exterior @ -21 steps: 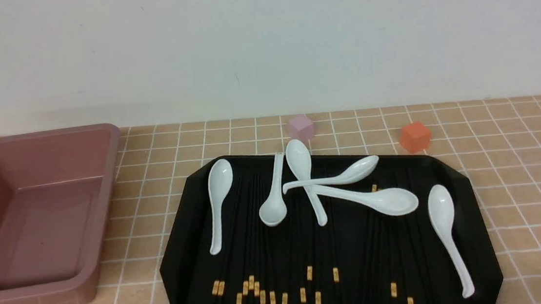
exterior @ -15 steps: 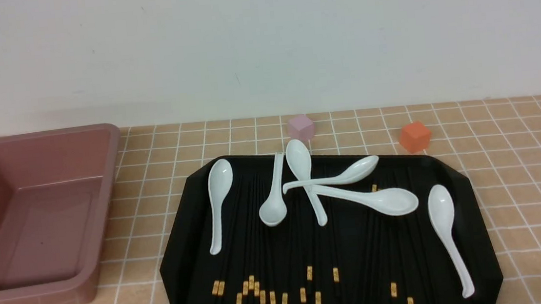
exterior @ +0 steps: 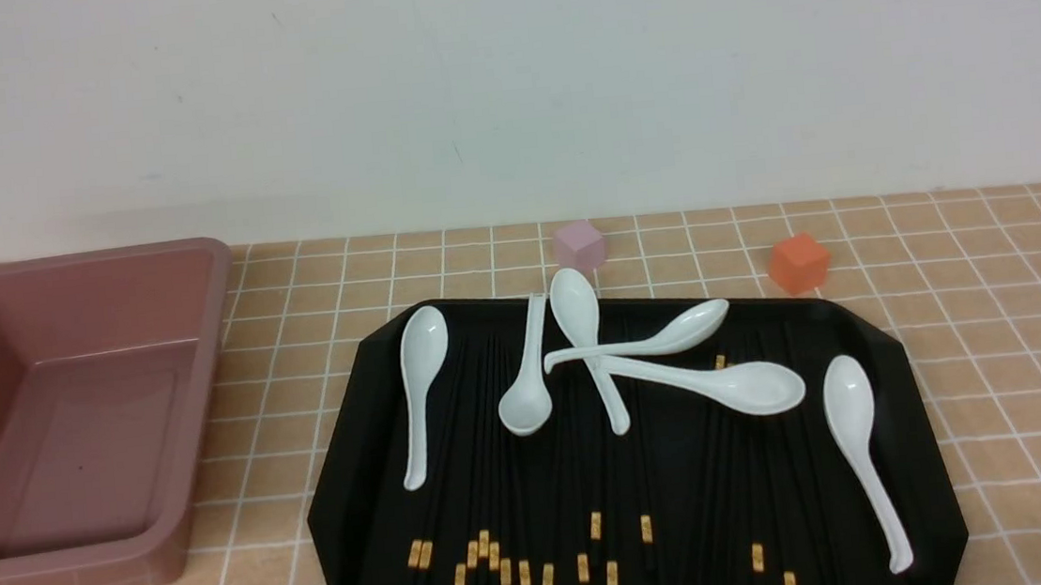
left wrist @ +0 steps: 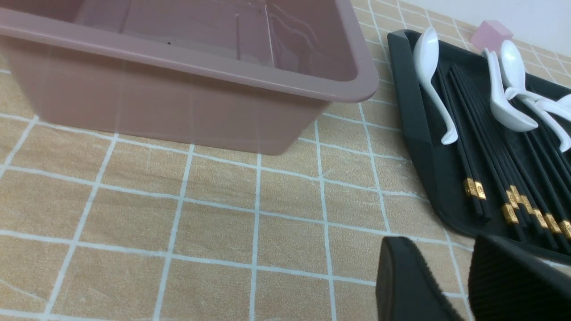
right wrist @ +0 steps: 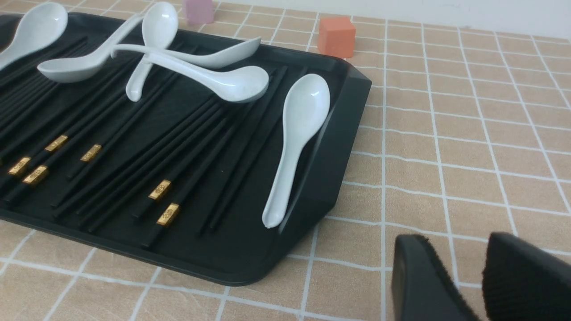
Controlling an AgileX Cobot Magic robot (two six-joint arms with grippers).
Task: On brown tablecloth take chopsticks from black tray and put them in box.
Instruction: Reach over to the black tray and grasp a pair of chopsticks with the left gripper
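Both my pincers hang low over the brown tablecloth (exterior: 1005,335), off its near edge. Neither shows from the front.

The left pincer (left wrist: 464,290) sits just off the black tray's (exterior: 338,525) near-left corner, between tray and box (exterior: 82,562), jaws apart and nothing in them. The right pincer (right wrist: 479,285) is off the near-right corner, also gaping and empty.

The chopsticks (exterior: 518,481) lie flat on the tray floor, running far edge to near edge, gold bands at the near end. The box waits bare at the cloth's left edge.

Now, how will they handle? I judge them light and stiff, but thin and glossy, so likely slippery, and lying flush on the floor they give my pads little to bite. White spoons (exterior: 708,384) sprawl across their far halves, and those look breakable, so I don't want to drag one along. My best hold looks like the banded near ends, which lie clear of the spoons. I'd pinch across the sticks from above there, starting at the outer ones beside the tray's left wall.
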